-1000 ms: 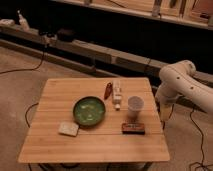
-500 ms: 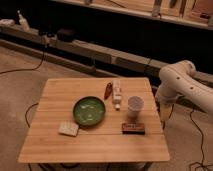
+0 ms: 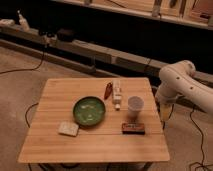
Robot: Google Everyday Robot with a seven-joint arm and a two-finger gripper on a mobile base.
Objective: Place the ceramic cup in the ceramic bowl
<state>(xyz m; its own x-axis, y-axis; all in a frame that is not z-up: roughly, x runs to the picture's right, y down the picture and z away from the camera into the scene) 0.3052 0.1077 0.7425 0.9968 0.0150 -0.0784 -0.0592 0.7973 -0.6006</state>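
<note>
The ceramic cup [image 3: 135, 106], small, white and tapered, stands upright on the right part of the wooden table [image 3: 55, 95]. The ceramic bowl [image 3: 90, 111], round, glossy green with a pale centre, sits left of the cup near the table's middle and holds nothing. My white arm [image 3: 180, 82] curves in from the right. My gripper [image 3: 166, 113] hangs off the table's right edge, to the right of the cup and apart from it, holding nothing that I can see.
A slim white bottle-like object [image 3: 117, 92] and a red item [image 3: 107, 91] lie behind the cup and bowl. A dark rectangular packet [image 3: 133, 128] lies in front of the cup. A pale sponge-like block [image 3: 68, 129] lies front left. Cables run on the floor.
</note>
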